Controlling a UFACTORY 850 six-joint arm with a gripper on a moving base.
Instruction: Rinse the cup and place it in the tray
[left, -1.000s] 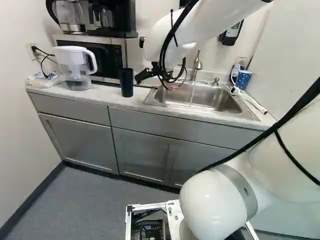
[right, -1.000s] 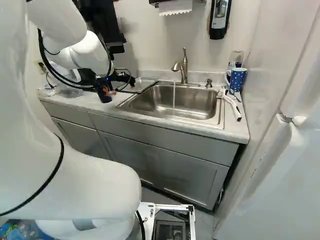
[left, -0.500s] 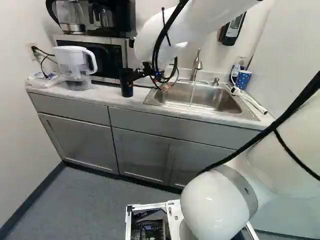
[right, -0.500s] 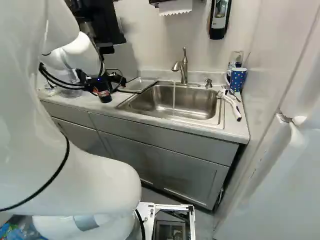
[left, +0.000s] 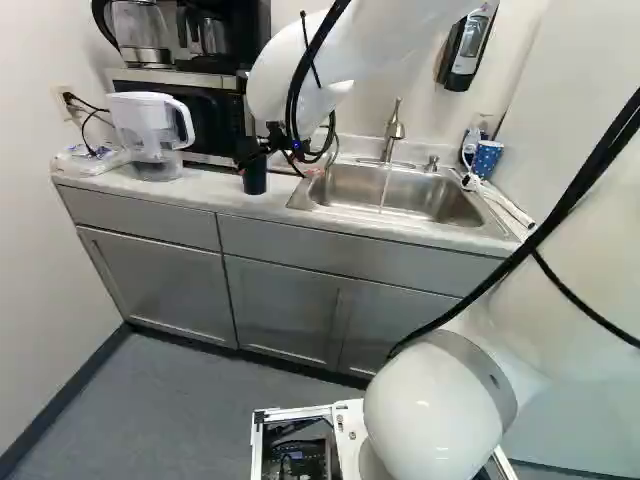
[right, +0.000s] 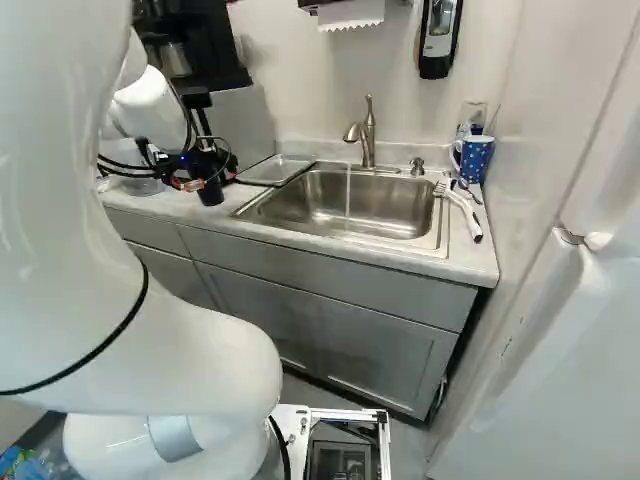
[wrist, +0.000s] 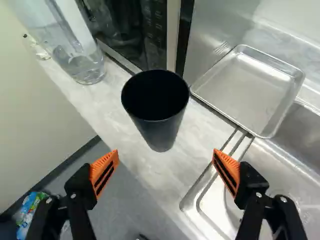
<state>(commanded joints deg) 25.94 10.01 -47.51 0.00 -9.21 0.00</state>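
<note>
So at the left end of the pale grey countertop (left: 205, 188) there's a whitish plastic-looking packet (left: 90, 161), then a clear pitcher with a white lid and handle (left: 155, 135), water in the bottom. Behind that is a silver-and-black microwave (left: 213, 122) with a black coffee maker (left: 228, 40) up top. Next along is the task's thing, a tall black tapered cup (left: 255, 182), upright near the countertop's front edge, between the pitcher and the sink. The black gripper with orange pads (left: 256, 152) is right by it, fingers spread wide apart and grasping nothing; wrist view has the cup ahead of them, around the middle of the gap. Then a shallow rectangular metal tray (wrist: 250, 90) beside the microwave, by the left rim of the stainless steel sink (right: 370, 205). The brushed metal faucet (right: 369, 135) is running, thin stream going into the basin. Further right, a black and grey dispenser (right: 439, 40) hangs on the wall, a blue spotted mug (right: 478, 160) sits toward the countertop's back right corner, and a white-handled brush (right: 464, 214) lies along the sink's right rim
</note>
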